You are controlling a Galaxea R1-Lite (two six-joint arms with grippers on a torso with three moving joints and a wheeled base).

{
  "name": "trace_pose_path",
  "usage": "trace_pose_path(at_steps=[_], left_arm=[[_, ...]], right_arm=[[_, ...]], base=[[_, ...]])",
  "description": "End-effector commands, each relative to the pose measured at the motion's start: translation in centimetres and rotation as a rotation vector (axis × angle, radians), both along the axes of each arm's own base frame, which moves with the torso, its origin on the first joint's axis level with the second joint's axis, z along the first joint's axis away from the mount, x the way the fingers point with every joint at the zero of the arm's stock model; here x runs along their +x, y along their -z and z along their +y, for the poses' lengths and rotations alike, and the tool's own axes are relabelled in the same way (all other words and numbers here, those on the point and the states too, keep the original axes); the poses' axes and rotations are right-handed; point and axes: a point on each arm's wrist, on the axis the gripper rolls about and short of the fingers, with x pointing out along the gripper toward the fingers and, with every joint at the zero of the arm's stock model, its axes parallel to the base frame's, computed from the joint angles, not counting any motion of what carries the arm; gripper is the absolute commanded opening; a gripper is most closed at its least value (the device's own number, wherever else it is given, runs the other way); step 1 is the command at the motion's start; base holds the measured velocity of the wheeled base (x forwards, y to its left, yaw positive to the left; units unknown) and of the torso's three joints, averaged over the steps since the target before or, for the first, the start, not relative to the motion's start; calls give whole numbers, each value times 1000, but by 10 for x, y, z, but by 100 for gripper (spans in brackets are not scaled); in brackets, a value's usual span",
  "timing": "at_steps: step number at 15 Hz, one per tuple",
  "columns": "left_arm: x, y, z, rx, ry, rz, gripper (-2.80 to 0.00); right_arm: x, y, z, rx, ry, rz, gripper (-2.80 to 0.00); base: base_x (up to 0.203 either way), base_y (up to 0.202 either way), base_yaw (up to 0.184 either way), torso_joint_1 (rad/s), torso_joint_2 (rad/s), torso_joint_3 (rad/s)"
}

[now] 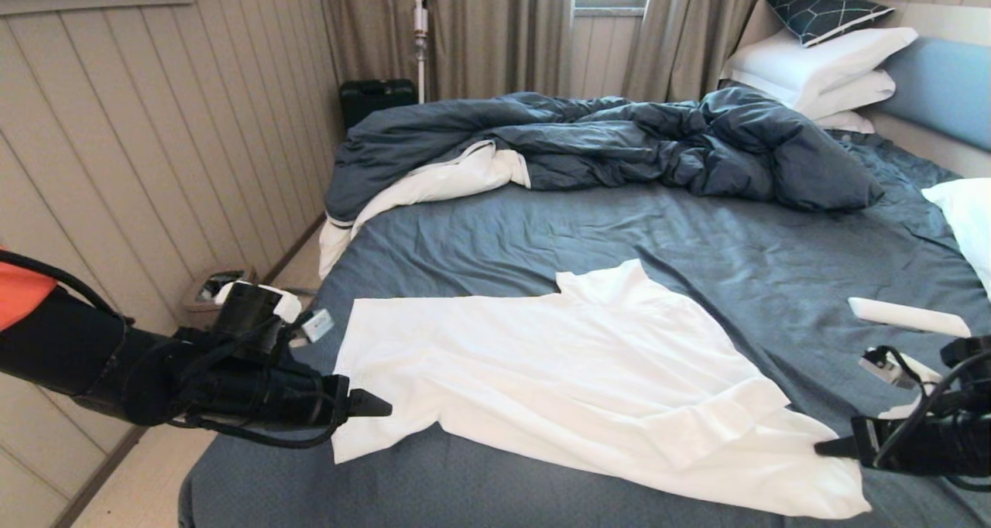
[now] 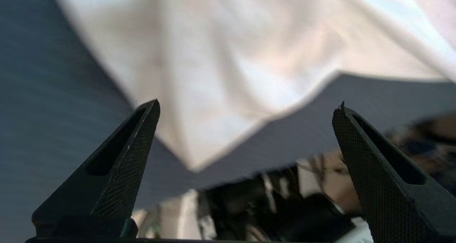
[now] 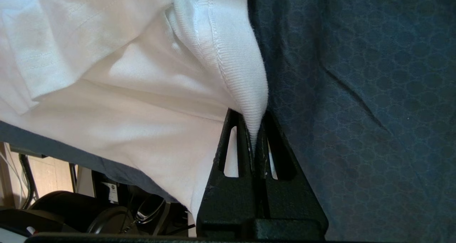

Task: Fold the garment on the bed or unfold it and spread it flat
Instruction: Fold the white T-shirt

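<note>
The garment (image 1: 573,365) is thin, soft white cloth, matt, with a ribbed, stitched hem (image 3: 235,68). The bed (image 1: 697,241) wears a matt slate-blue woven sheet (faint ring pattern). The right gripper (image 3: 257,139) fingers (image 3: 281,164) look like black, finely textured plastic.

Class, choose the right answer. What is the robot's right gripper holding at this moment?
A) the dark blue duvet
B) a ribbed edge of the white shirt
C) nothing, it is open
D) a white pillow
B: the right gripper is shut on a ribbed hem of the garment.
</note>
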Motion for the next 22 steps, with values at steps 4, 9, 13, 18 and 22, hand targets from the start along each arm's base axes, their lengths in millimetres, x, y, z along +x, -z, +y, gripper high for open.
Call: trace_pose_path(at_steps=[4, 9, 13, 18, 22], left_arm=[[3, -1, -5, -58, -4, 52, 0], [28, -2, 22, -46, -114, 33, 0], [50, 18, 34, -4, -175, 78, 0], [56, 37, 30, 15, -139, 110, 0], [52, 40, 28, 32, -102, 105, 0]], right_arm=[[1, 1, -2, 4, -3, -7, -280], [2, 0, -7, 12, 3, -25, -280], [1, -1, -8, 14, 3, -30, -280], [-1, 0, -11, 15, 15, -29, -280], [-1, -1, -11, 14, 18, -32, -280]], base=[[0, 0, 0, 0, 0, 0], [0, 0, 0, 0, 0, 0], [0, 0, 0, 0, 0, 0], [0, 0, 0, 0, 0, 0], [0, 0, 0, 0, 0, 0]])
